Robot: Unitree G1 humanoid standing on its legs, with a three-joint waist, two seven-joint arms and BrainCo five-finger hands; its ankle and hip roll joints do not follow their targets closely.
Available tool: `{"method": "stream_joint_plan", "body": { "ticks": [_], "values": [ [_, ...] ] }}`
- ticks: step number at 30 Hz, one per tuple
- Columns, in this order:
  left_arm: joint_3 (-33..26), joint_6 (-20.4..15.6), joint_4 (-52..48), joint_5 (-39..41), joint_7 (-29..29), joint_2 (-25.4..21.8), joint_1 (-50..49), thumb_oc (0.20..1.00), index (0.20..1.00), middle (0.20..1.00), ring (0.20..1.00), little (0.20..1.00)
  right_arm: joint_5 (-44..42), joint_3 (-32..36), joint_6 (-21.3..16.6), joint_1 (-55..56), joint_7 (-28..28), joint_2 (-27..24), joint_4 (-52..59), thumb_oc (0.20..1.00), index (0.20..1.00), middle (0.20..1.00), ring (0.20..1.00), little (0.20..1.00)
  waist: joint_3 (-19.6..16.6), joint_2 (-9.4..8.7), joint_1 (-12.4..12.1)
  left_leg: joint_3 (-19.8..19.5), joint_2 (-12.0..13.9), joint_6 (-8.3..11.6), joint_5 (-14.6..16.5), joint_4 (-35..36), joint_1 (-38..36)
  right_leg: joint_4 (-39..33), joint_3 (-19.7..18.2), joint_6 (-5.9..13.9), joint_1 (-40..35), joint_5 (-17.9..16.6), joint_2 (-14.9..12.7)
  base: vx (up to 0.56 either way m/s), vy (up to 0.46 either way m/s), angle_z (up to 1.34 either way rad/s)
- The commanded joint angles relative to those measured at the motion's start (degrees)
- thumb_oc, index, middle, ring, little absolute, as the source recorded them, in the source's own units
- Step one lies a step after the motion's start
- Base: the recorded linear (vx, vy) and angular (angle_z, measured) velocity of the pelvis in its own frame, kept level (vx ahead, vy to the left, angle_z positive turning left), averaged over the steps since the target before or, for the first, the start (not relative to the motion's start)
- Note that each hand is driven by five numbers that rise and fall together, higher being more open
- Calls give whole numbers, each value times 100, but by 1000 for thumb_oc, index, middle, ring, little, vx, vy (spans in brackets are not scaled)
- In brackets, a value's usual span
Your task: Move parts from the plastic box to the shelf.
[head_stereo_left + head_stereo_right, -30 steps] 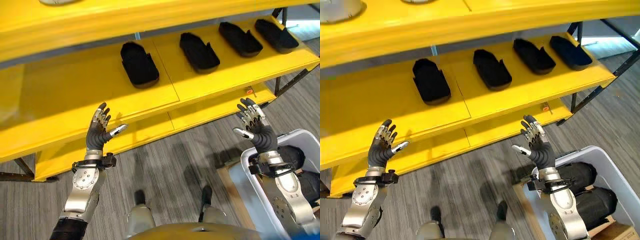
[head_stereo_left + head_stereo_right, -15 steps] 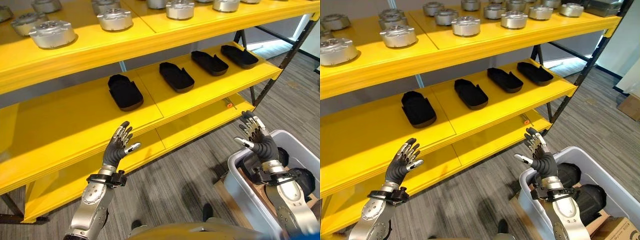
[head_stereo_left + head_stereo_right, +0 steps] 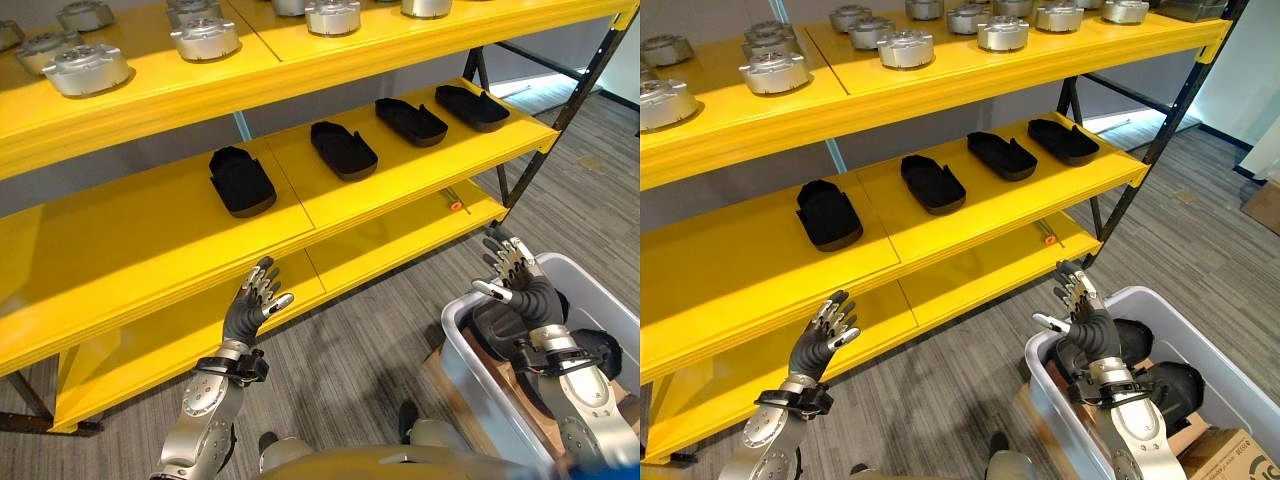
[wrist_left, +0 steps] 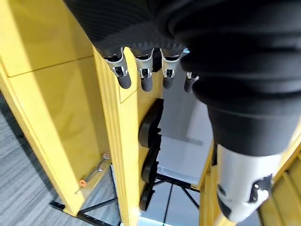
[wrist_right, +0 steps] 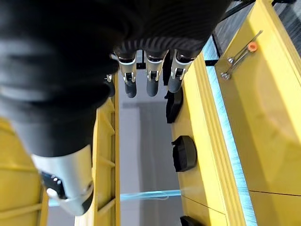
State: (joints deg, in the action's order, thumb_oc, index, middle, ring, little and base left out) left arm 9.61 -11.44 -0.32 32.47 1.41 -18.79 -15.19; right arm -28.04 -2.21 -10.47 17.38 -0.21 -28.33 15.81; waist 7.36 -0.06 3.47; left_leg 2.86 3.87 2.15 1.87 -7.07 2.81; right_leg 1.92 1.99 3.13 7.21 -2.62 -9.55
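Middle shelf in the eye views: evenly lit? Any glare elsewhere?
Left eye view: middle shelf shaded at the back under the top shelf, brighter in front, black parts near that border; bright patch on the floor behind the rack. Right wrist view: pale glare strip along a shelf edge.

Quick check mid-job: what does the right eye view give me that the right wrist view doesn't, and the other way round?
Right eye view alone: the white plastic box holding dark rounded parts, the left hand open and empty, silver round metal parts on the top shelf. Right wrist view alone: the right hand's straight fingers seen up close. Both: the yellow metal shelf, black oval foam trays on its middle level, the small orange-tipped tool on the bottom level, and the open right hand.
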Motion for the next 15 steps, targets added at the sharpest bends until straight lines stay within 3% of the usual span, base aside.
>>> {"method": "stream_joint_plan", "body": {
  "ticks": [1,3,4,10,15],
  "values": [
    [-266,-242,-373,-136,35,-321,27,1000,1000,1000,1000,1000,-140,155,-301,-150,155,103,121,1000,1000,1000,1000,1000,-78,-170,-157,-515,-57,66,-810,23,891,-489,140,0,-1111,283,694,0,-12,-62],
    [-261,-254,-450,-100,20,-339,67,1000,1000,1000,1000,1000,-167,89,-315,-257,167,140,49,1000,1000,1000,1000,1000,-42,-202,-237,-1262,-499,-26,-568,-35,868,-427,-79,22,-985,234,754,29,16,-96],
    [-258,-254,-439,-93,42,-337,103,1000,1000,1000,1000,1000,-166,70,-306,-292,186,145,33,1000,1000,1000,1000,1000,-69,-187,-212,-1283,-502,-70,-551,46,824,-414,-107,23,-949,227,771,92,53,-70],
    [-110,-300,-511,-134,54,-425,296,1000,1000,1000,1000,1000,-242,119,-243,-232,221,236,41,1000,1000,1000,1000,1000,-214,-206,-33,-796,-420,-196,-393,240,464,-299,-296,77,-1027,311,699,130,115,-16],
    [-93,-327,-570,-68,-8,-480,390,1000,1000,1000,1000,1000,-212,-12,-189,-405,151,303,-58,1000,1000,1000,1000,1000,-265,-217,-7,-312,-420,-326,-180,362,190,-207,-758,242,-941,242,600,81,139,-56]
  ]
}}
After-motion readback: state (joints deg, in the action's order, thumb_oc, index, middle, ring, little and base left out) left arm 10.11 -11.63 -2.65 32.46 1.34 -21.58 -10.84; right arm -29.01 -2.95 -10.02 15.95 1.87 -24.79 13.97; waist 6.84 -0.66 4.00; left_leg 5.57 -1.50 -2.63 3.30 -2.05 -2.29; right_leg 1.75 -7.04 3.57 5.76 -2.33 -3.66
